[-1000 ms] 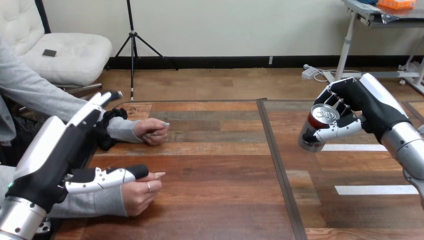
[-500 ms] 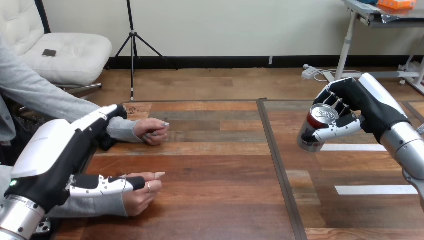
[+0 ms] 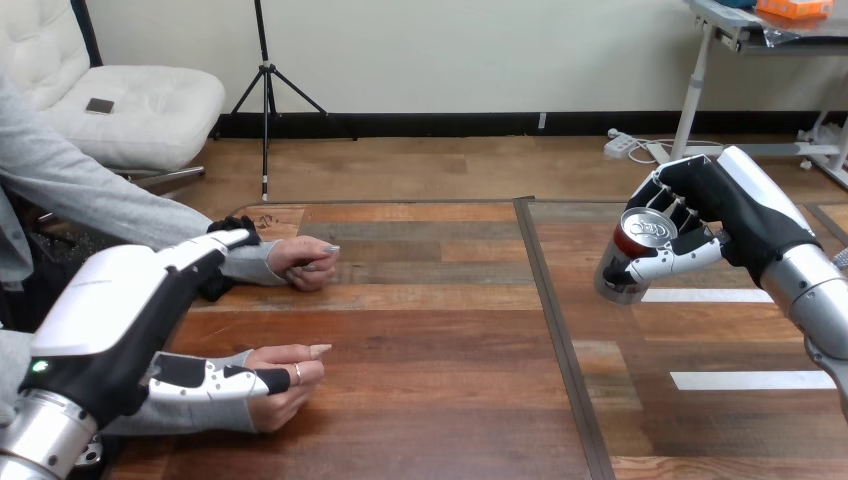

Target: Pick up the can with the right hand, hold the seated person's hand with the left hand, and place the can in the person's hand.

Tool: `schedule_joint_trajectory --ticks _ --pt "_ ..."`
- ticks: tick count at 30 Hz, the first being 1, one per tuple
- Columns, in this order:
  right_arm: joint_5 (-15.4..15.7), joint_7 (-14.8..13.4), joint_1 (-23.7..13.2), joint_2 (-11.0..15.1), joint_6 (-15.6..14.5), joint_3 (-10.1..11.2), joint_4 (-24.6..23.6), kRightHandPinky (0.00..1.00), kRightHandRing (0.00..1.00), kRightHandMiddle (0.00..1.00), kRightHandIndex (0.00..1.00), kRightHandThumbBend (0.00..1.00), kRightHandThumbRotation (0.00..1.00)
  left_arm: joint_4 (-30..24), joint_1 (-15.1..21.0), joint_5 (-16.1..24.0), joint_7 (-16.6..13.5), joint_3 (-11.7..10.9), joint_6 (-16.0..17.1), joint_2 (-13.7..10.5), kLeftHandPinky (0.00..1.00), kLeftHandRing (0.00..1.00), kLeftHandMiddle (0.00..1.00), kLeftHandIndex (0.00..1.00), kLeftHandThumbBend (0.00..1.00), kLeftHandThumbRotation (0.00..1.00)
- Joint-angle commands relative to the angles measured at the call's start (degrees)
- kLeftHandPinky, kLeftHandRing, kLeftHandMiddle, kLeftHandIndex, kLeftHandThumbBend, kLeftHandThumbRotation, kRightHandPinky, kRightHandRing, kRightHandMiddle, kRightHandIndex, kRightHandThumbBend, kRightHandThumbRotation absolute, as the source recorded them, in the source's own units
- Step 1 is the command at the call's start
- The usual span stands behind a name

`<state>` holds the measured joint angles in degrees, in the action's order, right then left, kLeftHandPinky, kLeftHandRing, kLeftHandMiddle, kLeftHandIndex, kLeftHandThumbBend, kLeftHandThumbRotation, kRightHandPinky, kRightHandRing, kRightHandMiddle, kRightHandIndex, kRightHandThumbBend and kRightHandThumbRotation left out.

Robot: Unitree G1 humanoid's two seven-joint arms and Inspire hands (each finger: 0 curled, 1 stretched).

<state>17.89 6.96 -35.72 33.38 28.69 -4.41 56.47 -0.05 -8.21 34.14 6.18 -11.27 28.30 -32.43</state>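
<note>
Tilted red-and-silver metal drink can [image 3: 628, 250], silver lid showing, clasped in the curled right hand [image 3: 718, 212] over the wooden worktop [image 3: 430, 320]; left hand [image 3: 120, 312] straight-fingered, thumb along the person's hand [image 3: 288, 388].

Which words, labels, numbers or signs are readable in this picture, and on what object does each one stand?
No text can be read here.
The can in the right robot hand: red and silver side, any print too blurred to read.
The white strips on the table: plain, no writing.
</note>
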Motion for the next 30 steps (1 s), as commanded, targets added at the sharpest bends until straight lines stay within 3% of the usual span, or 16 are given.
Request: schedule_joint_trajectory --ticks 1,15,30 --pt "-1.40 0.03 -3.43 -0.56 0.49 0.69 -2.55 0.27 0.31 0.36 0.40 0.89 0.00 0.88 4.53 1.58 -1.54 1.43 0.40 -3.14 0.64 0.81 0.85 0.83 1.00 0.48" --pt "-1.41 -0.11 -3.42 -0.38 0.29 0.95 -2.74 0.27 0.31 0.36 0.40 0.90 0.00 5.13 6.63 3.74 -1.31 4.63 1.18 -6.79 0.65 0.79 0.83 0.80 1.00 0.44" --pt "-1.48 -0.07 -3.44 -0.17 0.91 1.01 -2.13 0.29 0.32 0.38 0.40 0.90 0.00 11.86 9.37 5.28 -2.97 8.24 2.26 -8.66 0.66 0.78 0.81 0.78 1.00 0.36"
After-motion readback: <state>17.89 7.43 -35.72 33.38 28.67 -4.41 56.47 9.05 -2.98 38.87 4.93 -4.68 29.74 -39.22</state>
